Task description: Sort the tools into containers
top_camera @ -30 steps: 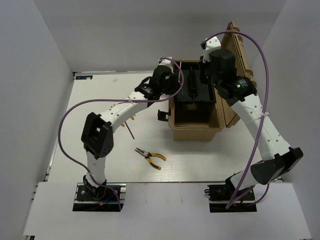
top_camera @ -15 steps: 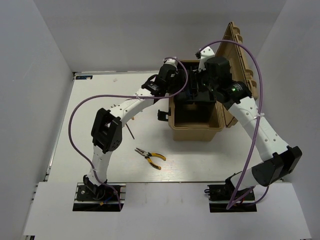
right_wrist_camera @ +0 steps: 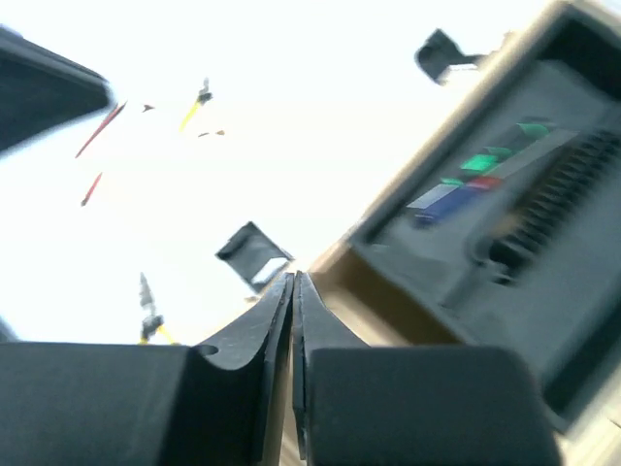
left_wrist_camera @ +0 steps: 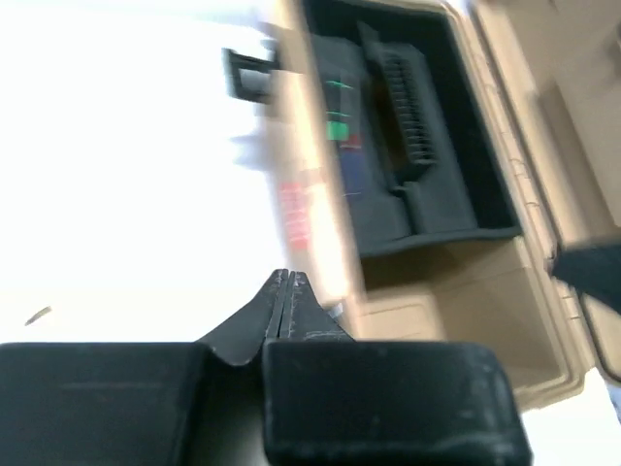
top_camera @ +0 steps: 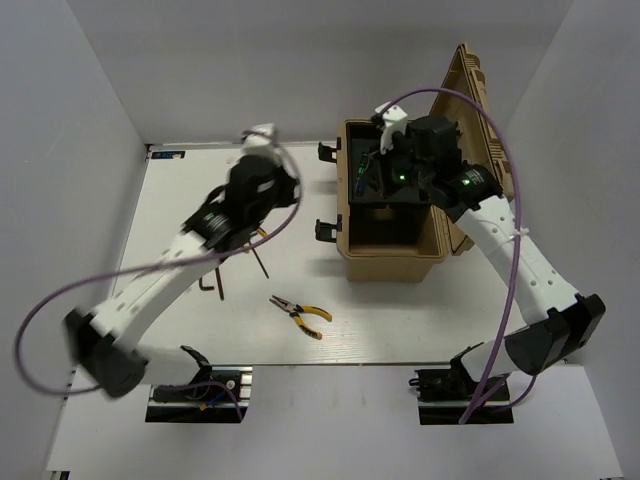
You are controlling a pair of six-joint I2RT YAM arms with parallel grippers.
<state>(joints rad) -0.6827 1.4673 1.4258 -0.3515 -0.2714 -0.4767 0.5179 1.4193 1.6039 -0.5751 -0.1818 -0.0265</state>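
Currently the left gripper (left_wrist_camera: 284,291) is hovering over the white table (top_camera: 310,270), to the left of the tan toolbox (top_camera: 390,262). Its jaws are pressing flat together and are gripping nothing. The left arm is showing heavy motion blur in the top view. The right gripper (right_wrist_camera: 293,291) is hanging by the left rim of the toolbox. Its jaws are standing almost together, leaving only a thin slit, and nothing is showing in that slit. The toolbox is sitting at the far right of the table, with its lid (top_camera: 470,90) standing open. A black tray (top_camera: 385,195) is resting in the far half of the box. A green-handled screwdriver (right_wrist_camera: 482,161) and a blue-and-red screwdriver (right_wrist_camera: 448,199) are lying side by side in the tray's left compartment; both are appearing blurred. Yellow-handled pliers (top_camera: 300,316) are lying on the table near its front edge, well apart from both grippers. A dark hex key (top_camera: 212,284) is lying beside the left arm, and a thin dark rod (top_camera: 262,264) is lying just to its right.
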